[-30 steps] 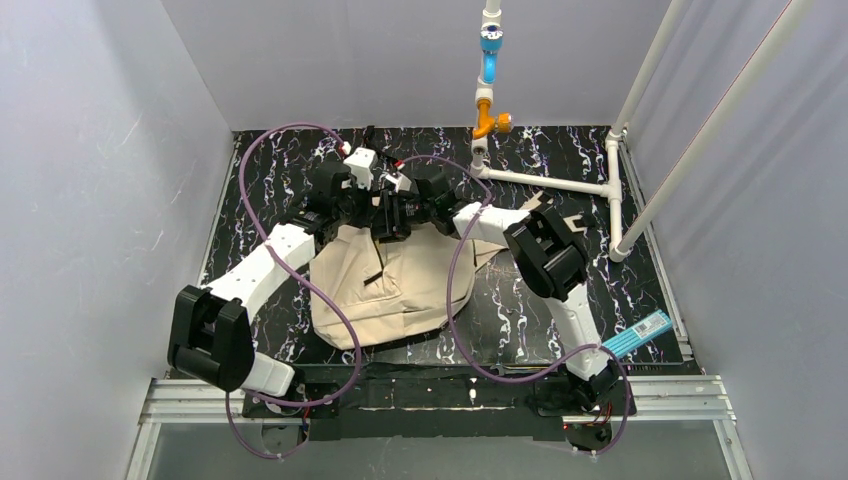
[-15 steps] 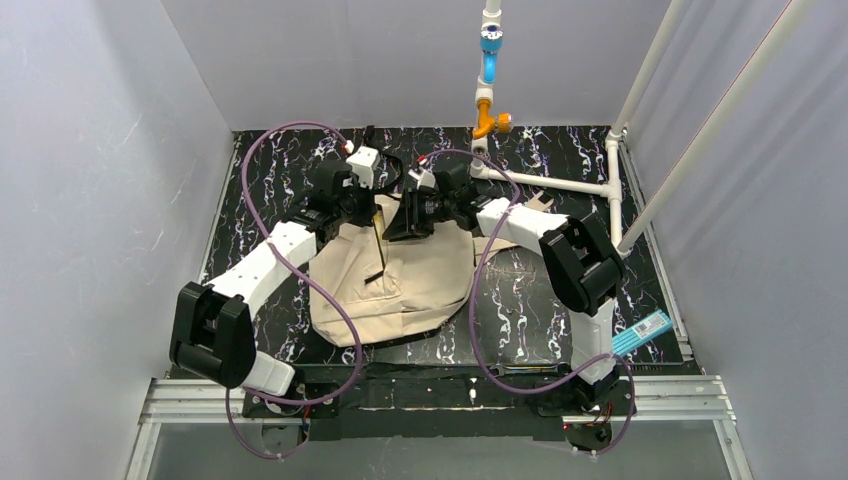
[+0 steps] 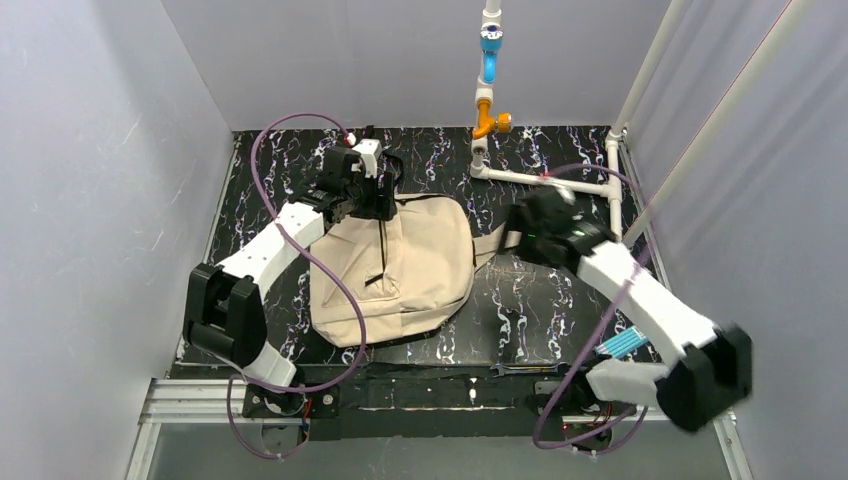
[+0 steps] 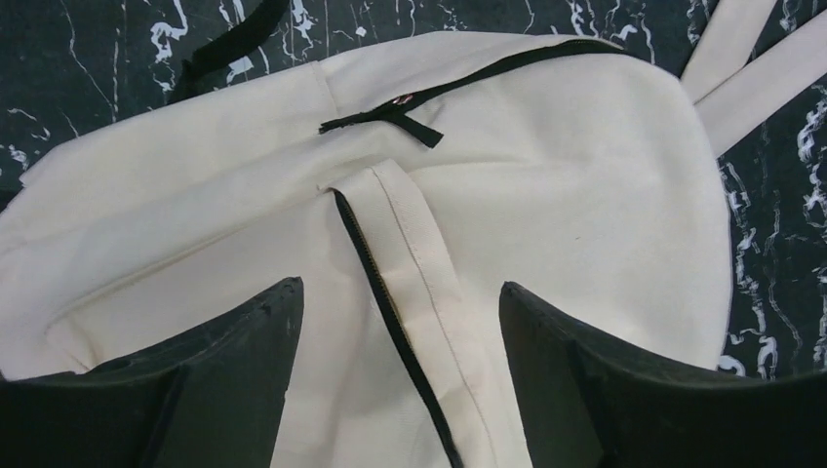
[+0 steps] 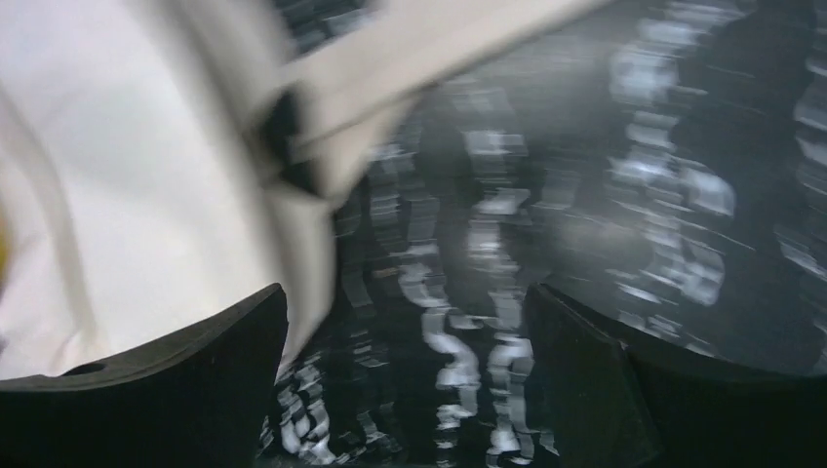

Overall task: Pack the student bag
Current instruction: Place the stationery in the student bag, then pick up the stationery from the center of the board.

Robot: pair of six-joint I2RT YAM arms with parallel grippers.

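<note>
- Two arms reach over a black marbled table (image 3: 560, 310), one on each side of the student bag (image 3: 395, 265)
- Lying flat on the table left of the middle, the student bag has its rounded top toward the far wall and its front face up
- Over the bag's far left corner in the top view is the left gripper (image 3: 372, 198); the left wrist view shows the left gripper (image 4: 398, 292) above the beige cloth with its jaws apart and nothing between them
- Between those jaws in the left wrist view a black pocket zipper (image 4: 390, 302) runs down beside a stitched beige flap
- Further up the student bag (image 4: 575, 185), the main zipper (image 4: 468, 78) curves along the top edge, its black pull tab (image 4: 414, 127) lying on the cloth
- At the upper left of that view a black top loop (image 4: 229, 44) lies on the table, and two beige straps (image 4: 751, 58) run off to the upper right
- Off the bag's right side, near the strap ends, is the right gripper (image 3: 518, 238), blurred in the top view
- Its own view is blurred too: the right gripper (image 5: 405, 292) has its jaws wide apart over bare table (image 5: 605, 195), holding nothing, with the student bag (image 5: 127, 175) at the left and one strap (image 5: 439, 39) crossing the top
- A white pipe frame (image 3: 545, 182) stands at the far right of the table, with a blue and orange fitting (image 3: 488, 70) on its upright
- Purple cables (image 3: 290, 135) loop along both arms
- A pale blue flat thing (image 3: 628, 342) lies near the right arm's base
</note>
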